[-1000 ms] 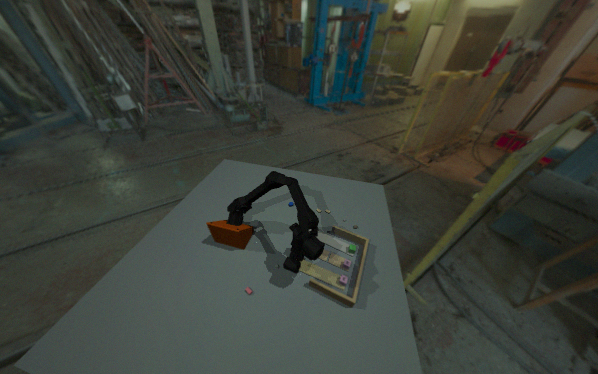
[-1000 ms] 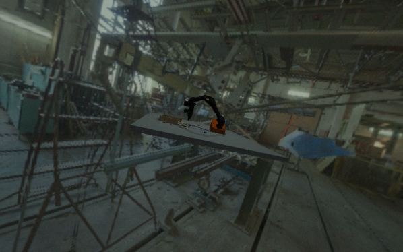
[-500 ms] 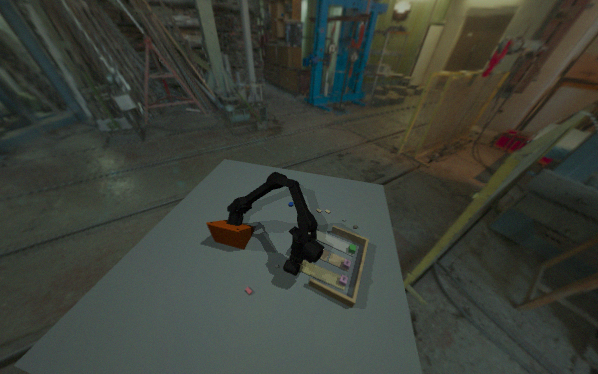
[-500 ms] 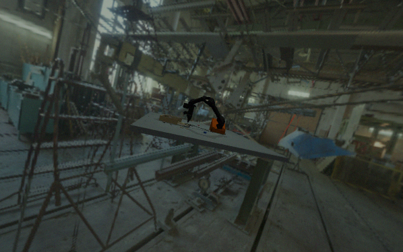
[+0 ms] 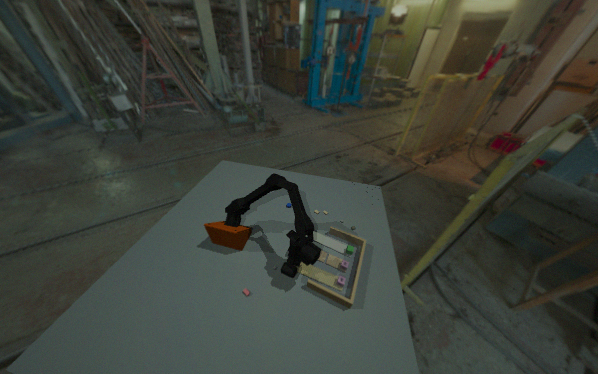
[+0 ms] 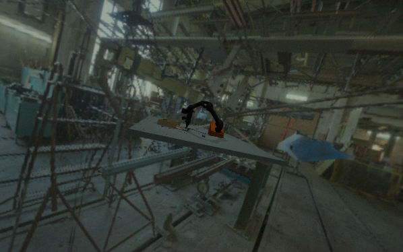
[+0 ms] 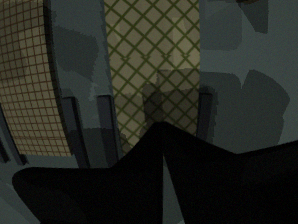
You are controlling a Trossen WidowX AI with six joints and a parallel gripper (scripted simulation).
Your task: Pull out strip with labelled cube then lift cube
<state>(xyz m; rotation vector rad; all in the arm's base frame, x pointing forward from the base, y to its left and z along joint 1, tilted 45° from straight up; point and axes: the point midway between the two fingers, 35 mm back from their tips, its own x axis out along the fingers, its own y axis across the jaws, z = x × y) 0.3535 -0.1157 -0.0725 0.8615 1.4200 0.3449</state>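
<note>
Which strip is the whole one cannot be told for certain, as the arm covers part of them. Two strips bear pink cubes with marks on top: the diamond strip (image 5: 318,274) (image 7: 155,45) and the grid strip (image 5: 331,259) (image 7: 27,75). The marks are too small to read, so the labelled cube could be either one.

The fingers of the gripper (image 5: 300,262) (image 6: 187,126) (image 7: 161,128) are together with nothing between them, pointing down at the near end of the diamond strip. In the wrist view their tips overlap that strip, and a shadow lies on it just ahead of them; whether they touch it cannot be told. One pink cube (image 5: 341,281) sits beyond the fingers, at the far end of this strip.

The grid strip lies to the left of the fingers in the wrist view, apart from the diamond strip, with the other pink cube (image 5: 344,265) at its far end. Dark rails (image 7: 106,117) stand along the sides of both strips near the fingers. Past the grid strip, farther from the fingers, is the white strip (image 5: 330,242) with a green cube (image 5: 350,249).

A wooden frame (image 5: 359,265) (image 6: 168,123) surrounds the far ends of the strips, its open side towards the fingers. Farther from the fingers, a blue piece (image 5: 289,205) (image 6: 203,136) and a red piece (image 5: 246,292) lie on the table (image 5: 190,310) (image 6: 202,144). The arm's orange base (image 5: 227,237) (image 6: 213,131) stands well apart from the fingers, across from the frame.
</note>
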